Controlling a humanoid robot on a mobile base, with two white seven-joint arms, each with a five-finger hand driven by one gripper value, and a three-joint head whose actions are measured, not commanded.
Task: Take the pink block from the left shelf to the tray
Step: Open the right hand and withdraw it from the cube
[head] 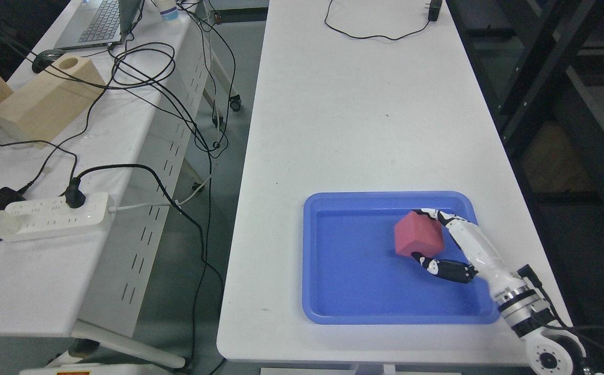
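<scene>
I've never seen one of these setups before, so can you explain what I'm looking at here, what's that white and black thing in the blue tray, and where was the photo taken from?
This is a single picture from a camera on a humanoid robot's head, looking down at a long white table. The white and black thing is the robot's right hand, on an arm coming in from the lower right. Its fingers are closed around a pink block, which sits inside a blue tray near the table's front edge. Whether the block rests on the tray floor or is held just above it is hard to tell. The left arm is out of view. A black cable lies at the table's far end. To the left is a second table with a white power strip, a laptop and tangled wires.
</scene>
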